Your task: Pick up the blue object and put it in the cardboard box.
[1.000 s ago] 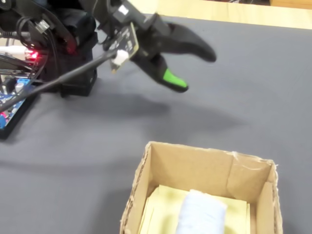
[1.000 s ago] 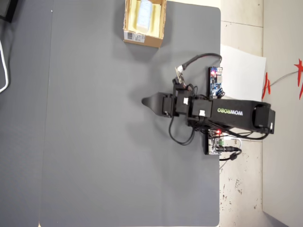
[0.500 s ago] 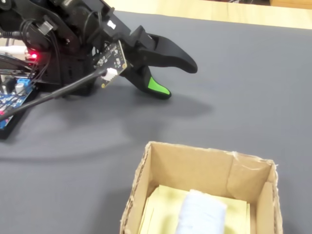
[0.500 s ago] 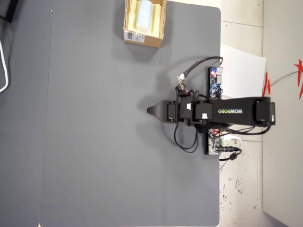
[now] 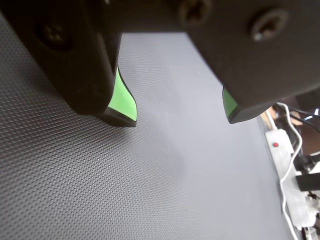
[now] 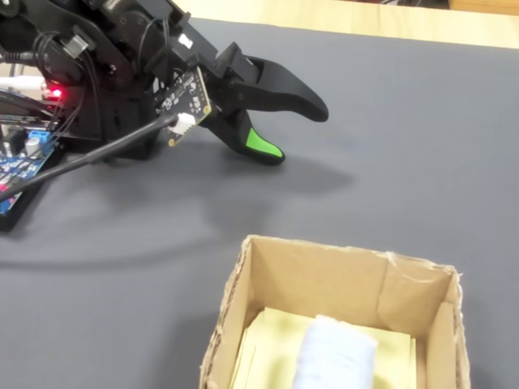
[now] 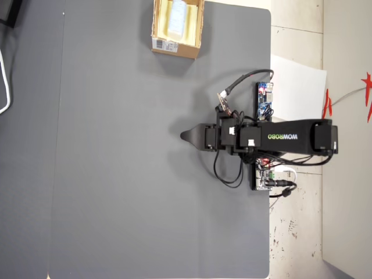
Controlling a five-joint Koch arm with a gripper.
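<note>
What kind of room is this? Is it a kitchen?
Probably not a kitchen, more likely a hobby workshop. A small robot arm sits by bare circuit boards and loose wires on a grey mat, with a cardboard box nearby.

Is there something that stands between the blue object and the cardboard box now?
No. The blue object already lies inside the cardboard box. The gripper is open, empty, and apart from both.
</note>
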